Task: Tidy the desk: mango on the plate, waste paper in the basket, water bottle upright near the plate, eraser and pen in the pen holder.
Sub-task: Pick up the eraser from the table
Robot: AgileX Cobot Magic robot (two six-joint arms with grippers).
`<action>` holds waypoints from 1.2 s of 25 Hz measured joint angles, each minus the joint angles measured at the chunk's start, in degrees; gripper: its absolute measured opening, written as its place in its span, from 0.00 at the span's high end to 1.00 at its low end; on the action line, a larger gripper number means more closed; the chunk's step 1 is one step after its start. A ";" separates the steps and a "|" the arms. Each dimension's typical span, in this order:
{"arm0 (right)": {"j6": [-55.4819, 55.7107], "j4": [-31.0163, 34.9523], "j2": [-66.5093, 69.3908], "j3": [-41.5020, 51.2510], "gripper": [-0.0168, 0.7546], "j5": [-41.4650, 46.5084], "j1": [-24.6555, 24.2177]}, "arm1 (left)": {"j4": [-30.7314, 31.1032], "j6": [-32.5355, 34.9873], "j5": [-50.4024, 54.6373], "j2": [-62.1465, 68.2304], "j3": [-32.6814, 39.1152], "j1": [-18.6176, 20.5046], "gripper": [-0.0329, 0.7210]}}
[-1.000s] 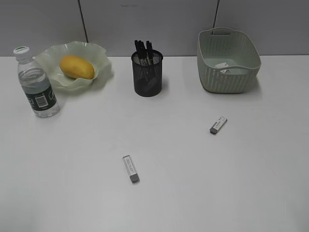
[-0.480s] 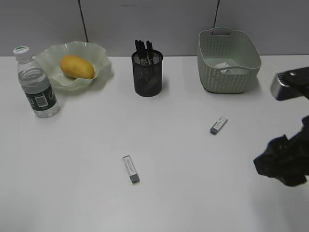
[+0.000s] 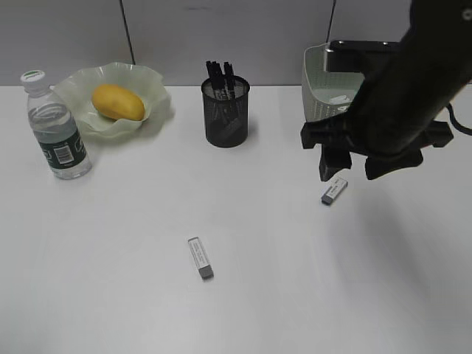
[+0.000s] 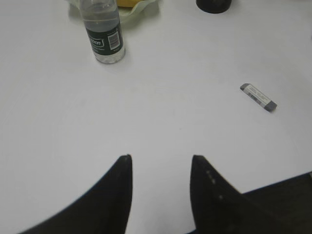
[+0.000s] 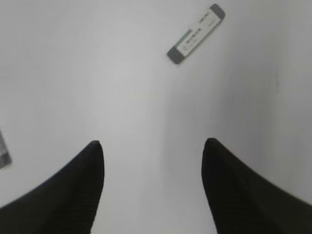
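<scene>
Grey partition panels [image 3: 221, 37] are seen behind the white desk [image 3: 110, 295], whose bare foreground is shared by two erasers, one [image 3: 333, 191] under the right gripper [image 3: 352, 168], both grippers' jaws spread and empty.

erasers [image 3: 334, 190] 2 | bottle [image 3: 56, 129] 1 | mango [image 3: 117, 102] 1 | plate [image 3: 151, 87] 1 | basket [image 3: 318, 110] 1

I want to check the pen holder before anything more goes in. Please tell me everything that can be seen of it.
The pen holder is a black wire-mesh cylinder, open at the top, and you can see partly through its sides. It stands upright on the white desk, toward the back, between the plate and the basket, apart from both. Several dark pens stick up out of it, leaning slightly. No gripper touches it. The left wrist view shows only its base at the top edge.
</scene>
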 joint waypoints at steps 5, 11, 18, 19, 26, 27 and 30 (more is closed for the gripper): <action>0.21 3.67 9.91 -8.51 0.35 4.88 -6.96 | 0.06 0.00 -0.31 0.00 0.00 0.00 0.55; 1.92 7.27 18.92 -14.14 0.36 6.52 -10.98 | 0.06 0.00 -0.74 0.00 0.00 0.00 0.55; 3.55 9.40 26.08 -18.65 0.36 6.82 -10.99 | 0.06 0.00 -0.90 0.00 0.00 0.00 0.55; 3.84 9.40 26.87 -19.59 0.37 6.82 -10.99 | 0.06 0.00 -0.95 0.00 0.00 0.00 0.55; 5.71 8.82 31.40 -24.87 0.45 8.00 -10.99 | 0.06 0.00 -1.03 0.00 0.00 0.00 0.55; 5.72 8.82 31.97 -25.31 0.45 8.21 -10.99 | 0.06 0.00 -1.03 0.00 0.00 0.00 0.56; 6.30 8.74 33.21 -25.90 0.46 8.83 -10.99 | 0.06 0.00 -1.03 0.00 0.00 0.00 0.56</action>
